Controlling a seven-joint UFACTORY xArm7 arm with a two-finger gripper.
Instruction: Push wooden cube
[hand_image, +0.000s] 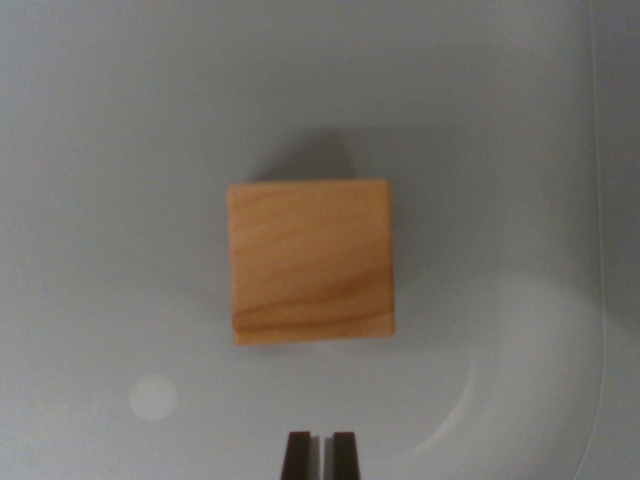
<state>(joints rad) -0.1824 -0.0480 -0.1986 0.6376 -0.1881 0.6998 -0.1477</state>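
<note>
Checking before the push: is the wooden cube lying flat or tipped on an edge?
Flat. The wooden cube shows one square top face in the wrist view, with no side face visible, resting on the grey surface.

- Light is soft and fairly dim, with a cool grey cast over the tabletop (120, 150).
- The whole picture is slightly blurred; the wooden cube (310, 262) has soft edges, its grain still readable.
- A faint shadow lies above the cube's top edge.
- A pale round glare spot (153, 397) sits lower left; a brighter curved patch spreads lower right.
- The pincer (321, 455) tips are dark and out of focus.
</note>
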